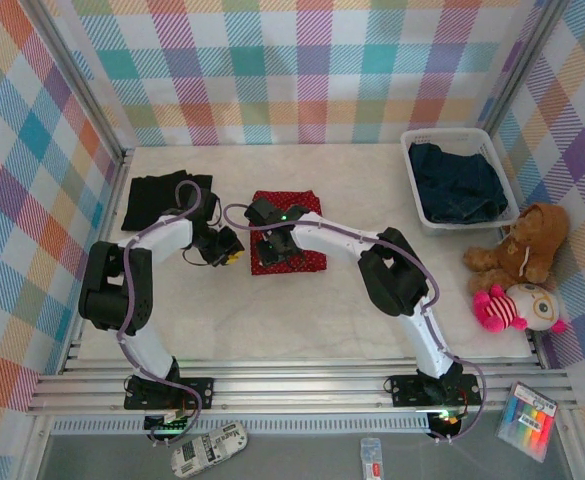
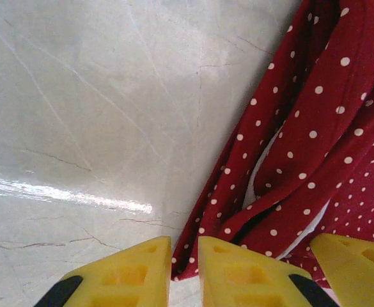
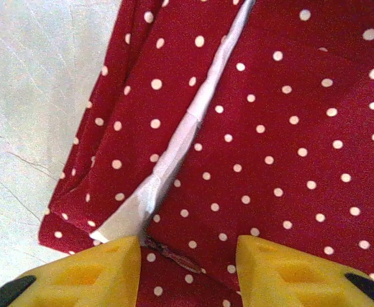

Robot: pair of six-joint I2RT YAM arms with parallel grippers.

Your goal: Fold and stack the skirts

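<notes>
Red dotted skirt (image 1: 302, 262) lying folded at mid-worktop (image 1: 322, 310), both hands at its left edge.
Left hand (image 2: 185, 242) barely parted, empty, just off the hem; right hand (image 3: 188, 242) spread over the white strip (image 3: 174, 147), pinching nothing evident. Best to catch all layers together, then lift evenly.

Top external: fixed high behind the near edge, looking down over the whole table (image 1: 302, 330). Both wrist cameras: close, facing down. All three share the red dotted skirt (image 1: 304, 262).
</notes>
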